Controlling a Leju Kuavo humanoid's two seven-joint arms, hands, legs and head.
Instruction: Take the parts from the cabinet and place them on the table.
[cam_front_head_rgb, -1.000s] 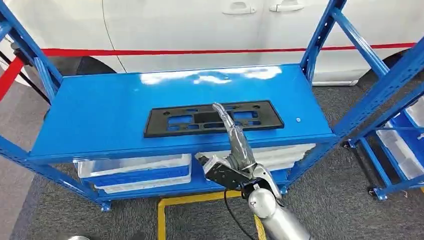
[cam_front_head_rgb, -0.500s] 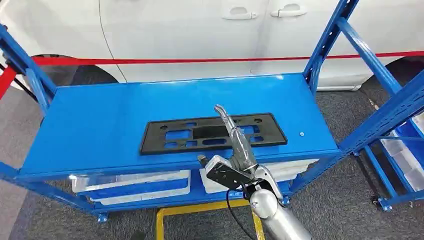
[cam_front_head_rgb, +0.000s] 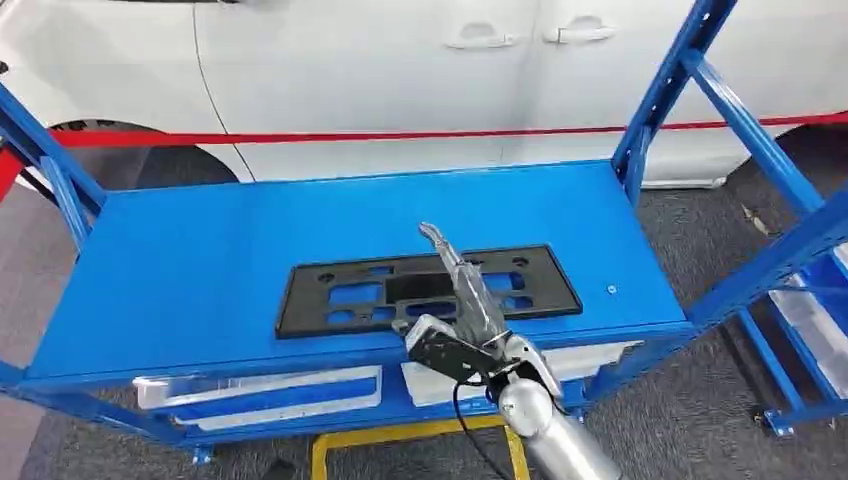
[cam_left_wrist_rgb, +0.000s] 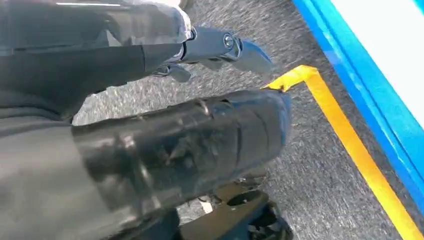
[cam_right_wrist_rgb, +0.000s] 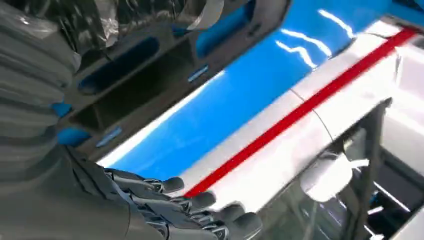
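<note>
Head view showed the black plate (cam_front_head_rgb: 428, 290) lying flat near the front edge of the blue shelf (cam_front_head_rgb: 200, 260). My right hand (cam_front_head_rgb: 462, 300) hovered over the plate's middle, fingers (cam_right_wrist_rgb: 200, 210) stretched out and apart, holding nothing. A white car (cam_front_head_rgb: 400, 60) stood behind the shelf.

Shelf top (cam_front_head_rgb: 200, 260) bare around plate (cam_front_head_rgb: 330, 300); uprights (cam_front_head_rgb: 665, 95) flank, seemingly clear.

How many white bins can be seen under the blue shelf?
2. One white bin sits under the blue shelf on the left, and the other white bin is on the right, partly hidden behind the right hand. More may be hidden.
</note>
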